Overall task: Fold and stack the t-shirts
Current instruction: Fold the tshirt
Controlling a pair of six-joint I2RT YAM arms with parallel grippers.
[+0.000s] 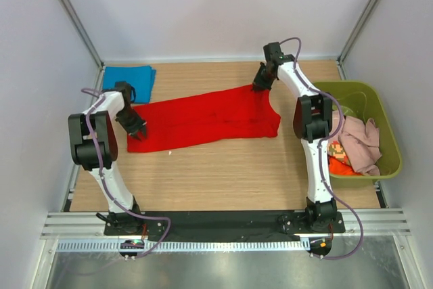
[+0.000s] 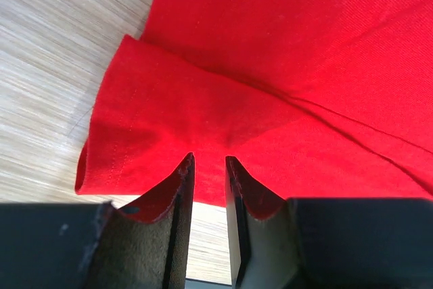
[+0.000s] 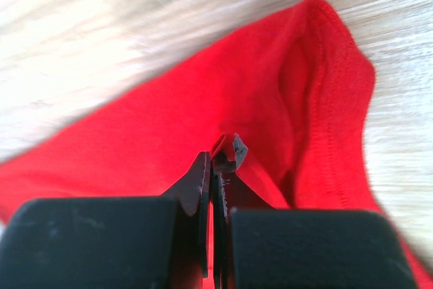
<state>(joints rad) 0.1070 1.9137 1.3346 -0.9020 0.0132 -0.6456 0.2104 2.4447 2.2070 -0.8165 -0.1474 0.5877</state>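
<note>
Now my right pincer is clamped on a fold of the red t-shirt; my left pincer stands narrowly apart, the shirt's edge at its tips.

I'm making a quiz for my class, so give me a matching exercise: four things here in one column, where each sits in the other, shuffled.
Things: 1 red shirt; 2 blue shirt; 3 pink shirt; 4 green bin.
Places: A far left corner of the table; B inside the bin; C right side of the table; D spread across the middle.
Pairs: 1-D, 2-A, 3-B, 4-C.
</note>
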